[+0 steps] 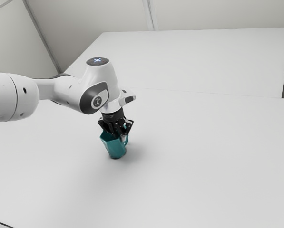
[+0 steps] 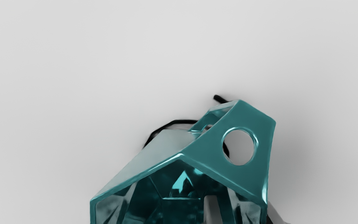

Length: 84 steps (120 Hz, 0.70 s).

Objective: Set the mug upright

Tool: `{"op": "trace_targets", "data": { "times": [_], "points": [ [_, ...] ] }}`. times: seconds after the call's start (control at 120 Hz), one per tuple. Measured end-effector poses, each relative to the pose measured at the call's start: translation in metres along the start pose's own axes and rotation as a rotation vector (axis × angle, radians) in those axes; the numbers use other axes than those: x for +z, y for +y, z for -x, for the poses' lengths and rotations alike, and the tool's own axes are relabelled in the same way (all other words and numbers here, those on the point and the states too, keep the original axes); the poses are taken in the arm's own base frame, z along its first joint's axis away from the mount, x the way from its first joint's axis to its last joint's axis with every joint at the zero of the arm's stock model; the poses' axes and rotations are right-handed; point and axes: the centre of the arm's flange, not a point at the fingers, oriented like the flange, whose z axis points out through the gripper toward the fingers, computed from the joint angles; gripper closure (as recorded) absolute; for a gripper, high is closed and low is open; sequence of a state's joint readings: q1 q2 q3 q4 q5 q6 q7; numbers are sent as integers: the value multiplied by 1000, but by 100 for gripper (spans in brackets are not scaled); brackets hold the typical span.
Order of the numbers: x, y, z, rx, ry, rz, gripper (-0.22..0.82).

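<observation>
In the exterior view my gripper (image 1: 120,133) points down at the mouth of the teal mug (image 1: 115,148). The mug leans, its base low and its opening facing up toward the exterior view's left. Seen from the wrist, the faceted mug (image 2: 210,149) shows its dark inside and a handle with a round hole. One grey finger (image 2: 212,210) reaches inside it and the other finger (image 2: 277,214) is outside, so my gripper (image 2: 244,214) is shut on the mug's wall. The lower parts of the inside are partly hidden.
The pale tabletop (image 1: 203,156) spreads around the mug, with a soft shadow beside it toward the exterior view's right. Behind stands a plain light wall (image 1: 218,14). A thin dark edge (image 1: 0,223) crosses the near left corner of the exterior view.
</observation>
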<state>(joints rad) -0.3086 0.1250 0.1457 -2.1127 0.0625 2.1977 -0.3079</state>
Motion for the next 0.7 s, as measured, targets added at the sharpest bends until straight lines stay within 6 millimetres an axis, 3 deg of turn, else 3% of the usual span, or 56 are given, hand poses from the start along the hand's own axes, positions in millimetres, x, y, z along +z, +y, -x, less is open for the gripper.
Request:
{"op": "trace_targets", "data": {
  "times": [0.208, 0.408, 0.475, 0.542, 0.617, 0.658, 0.7],
  "points": [
    [-4, 0, 0, -6, 10, 5, 37],
    [-41, -3, 4, -12, 63, 30, 17],
    [-73, -7, 0, -18, 101, 45, 13],
    [-124, -11, -10, -16, 156, 61, 10],
    [-174, -22, -6, -4, 207, 76, 7],
    [-196, -40, -7, -15, 224, 77, 6],
    [-217, -75, -12, -57, 239, 71, 6]
  ]
}}
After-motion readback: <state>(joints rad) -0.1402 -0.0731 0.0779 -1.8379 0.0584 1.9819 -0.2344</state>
